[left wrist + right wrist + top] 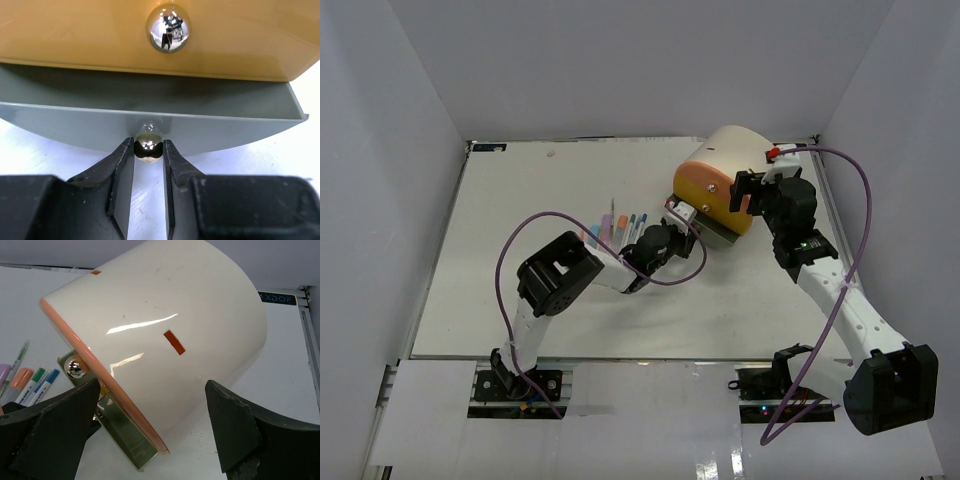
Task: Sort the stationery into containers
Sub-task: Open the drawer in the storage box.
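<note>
**Left arm's got the bottom drawer by the knob, right arm held open by the organiser**

So the cream organiser is lying on its side toward the back right of the table, with its round face turned toward the left arm.

The left gripper is right up at that face. Its fingers are pinched onto the little shiny bottom knob, one on each side and both touching it. That knob belongs to the grey drawer, which sticks out past the yellow drawer above it, so you can see into its grey floor from the wrist view. The yellow one has its own upper knob, and nothing is touching that.

The right gripper is spread wide, held up close to the organiser's curved body. I honestly can't tell if the fingers actually press on the shell or just sit beside it. You can see the orange-pink rim of the face from there too.

The pens are in a loose row on the table, left of the organiser and just behind the left arm's wrist. I can make out green, blue, orange and purple ones; the rest are too small to call.
</note>
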You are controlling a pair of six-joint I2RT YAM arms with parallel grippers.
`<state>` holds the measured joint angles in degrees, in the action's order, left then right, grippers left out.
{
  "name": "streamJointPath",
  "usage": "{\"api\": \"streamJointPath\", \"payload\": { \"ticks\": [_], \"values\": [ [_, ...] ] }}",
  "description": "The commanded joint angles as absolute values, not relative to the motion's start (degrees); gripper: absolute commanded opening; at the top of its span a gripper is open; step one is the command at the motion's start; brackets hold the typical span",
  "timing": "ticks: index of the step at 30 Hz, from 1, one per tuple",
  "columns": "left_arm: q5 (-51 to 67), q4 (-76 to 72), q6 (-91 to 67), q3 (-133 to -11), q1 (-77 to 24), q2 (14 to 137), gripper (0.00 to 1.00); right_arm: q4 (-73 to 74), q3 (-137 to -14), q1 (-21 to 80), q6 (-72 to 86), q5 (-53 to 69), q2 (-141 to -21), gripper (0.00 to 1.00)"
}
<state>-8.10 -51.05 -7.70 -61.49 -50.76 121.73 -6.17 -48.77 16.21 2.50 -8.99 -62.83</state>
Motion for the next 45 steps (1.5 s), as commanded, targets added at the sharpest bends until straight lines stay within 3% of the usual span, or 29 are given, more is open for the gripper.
{"api": "streamJointPath", "payload": {
  "ticks": [1, 31, 35, 37, 42, 45],
  "values": [
    [-7.29, -49.31, -9.22, -59.24, -50.54, 117.51, 0.18, -10.19, -49.31, 16.61, 2.02, -10.81, -63.02, 0.92],
    [-7.29, -45.97, -13.45, -50.36, -52.21, 112.15, 0.24, -10.02, -49.48, 17.40, 2.64, -11.25, -65.13, 0.91],
    [-7.64, -45.18, -13.18, -50.36, -52.21, 111.53, 0.34, -8.97, -50.01, 17.49, 2.29, -10.81, -64.52, 0.91],
    [-8.00, -44.22, -13.01, -50.54, -52.21, 111.10, 0.48, -8.62, -50.36, 17.40, 1.94, -10.03, -63.99, 0.91],
    [-8.79, -41.84, -12.92, -50.98, -52.21, 109.26, 0.67, -6.33, -51.85, 17.40, 1.76, -7.13, -61.09, 0.90],
    [-9.31, -39.83, -13.18, -50.98, -52.21, 107.50, 0.72, -3.96, -52.99, 17.40, 1.76, -5.54, -59.25, 0.90]
  ]
}}
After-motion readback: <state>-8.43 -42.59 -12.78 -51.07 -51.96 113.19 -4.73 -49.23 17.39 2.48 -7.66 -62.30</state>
